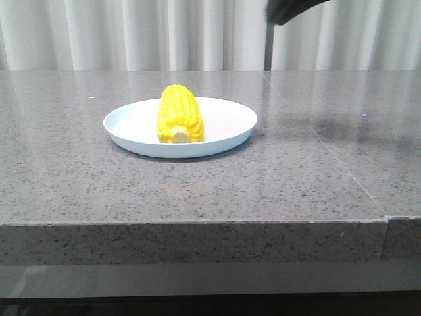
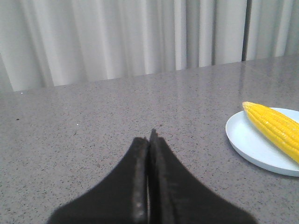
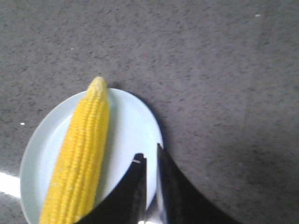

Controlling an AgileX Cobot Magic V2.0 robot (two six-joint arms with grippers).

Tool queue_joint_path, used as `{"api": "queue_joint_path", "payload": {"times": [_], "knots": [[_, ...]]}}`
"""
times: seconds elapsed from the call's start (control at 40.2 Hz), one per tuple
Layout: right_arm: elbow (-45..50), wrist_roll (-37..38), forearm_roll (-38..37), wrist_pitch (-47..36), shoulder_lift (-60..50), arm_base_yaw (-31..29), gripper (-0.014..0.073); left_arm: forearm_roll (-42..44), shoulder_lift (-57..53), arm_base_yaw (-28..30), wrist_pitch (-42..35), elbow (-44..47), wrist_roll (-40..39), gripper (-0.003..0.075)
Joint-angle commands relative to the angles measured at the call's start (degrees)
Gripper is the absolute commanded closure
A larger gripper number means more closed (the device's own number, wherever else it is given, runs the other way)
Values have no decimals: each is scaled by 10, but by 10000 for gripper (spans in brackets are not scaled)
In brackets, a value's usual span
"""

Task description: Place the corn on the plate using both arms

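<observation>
the corn [image 1: 179,114] lies flat on the plate [image 1: 230,125], a little left of the plate's middle in the front view, its pale stub end toward the camera and its tapered tip pointing away. lying on its side along its length, it looks settled, and the low rim should stop it rolling off. the plate sits on the grey speckled tabletop [image 1: 316,178], roughly central, within reach of both arms.

the left end effector [image 2: 149,140] is closed, its two dark fingers pressed together with nothing between them, and it hangs over bare tabletop with the plate off to one side. the right end effector [image 3: 150,161] hovers well above and to the right of the plate, away from the corn and not touching it; its fingers are nearly together with only a thin slit between them, and they hold nothing. in the front view only a dark bit of an arm [image 1: 293,9] shows at the top edge.

judging by this, the placing is done: the corn is on the plate and neither arm holds it.

no brand, label or writing can be read on the plate, the corn or the tabletop.
</observation>
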Motion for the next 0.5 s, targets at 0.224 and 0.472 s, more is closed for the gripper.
{"api": "queue_joint_path", "payload": {"times": [0.224, 0.472], "knots": [[8, -9, -152, 56, -116, -68, 679, 2, 7, 1, -50, -14, -5, 741], [136, -9, -159, 21, -244, -69, 680, 2, 7, 1, -50, -14, -5, 741]]}}
